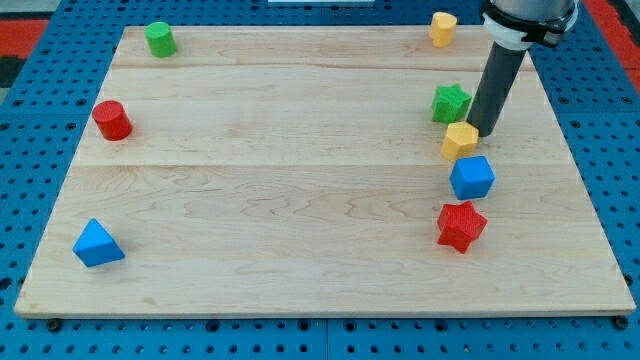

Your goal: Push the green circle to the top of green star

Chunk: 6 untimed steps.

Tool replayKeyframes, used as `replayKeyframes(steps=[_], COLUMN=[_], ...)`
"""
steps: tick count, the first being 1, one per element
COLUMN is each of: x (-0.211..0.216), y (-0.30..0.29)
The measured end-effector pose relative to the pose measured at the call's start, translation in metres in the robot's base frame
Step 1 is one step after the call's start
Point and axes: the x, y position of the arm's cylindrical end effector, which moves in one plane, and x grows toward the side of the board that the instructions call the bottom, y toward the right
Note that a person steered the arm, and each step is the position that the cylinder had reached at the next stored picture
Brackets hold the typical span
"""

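The green circle (160, 39) stands at the board's top left corner. The green star (451, 103) sits at the right side, far from it. My tip (485, 132) is down on the board just right of the green star and touches the top right of a yellow block (461, 140). The dark rod rises from there to the view's top right.
A red cylinder (112, 120) is at the left edge and a blue triangle-like block (98, 243) at the bottom left. A blue block (472, 177) and a red star (461, 225) lie below the yellow block. Another yellow block (443, 28) sits at the top right. The wooden board (300, 200) is ringed by blue pegboard.
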Motion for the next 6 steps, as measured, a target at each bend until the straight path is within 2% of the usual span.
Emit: replayKeyframes(steps=[2, 5, 6], x=[-0.007, -0.144, -0.136], y=[0.047, 0.046, -0.033])
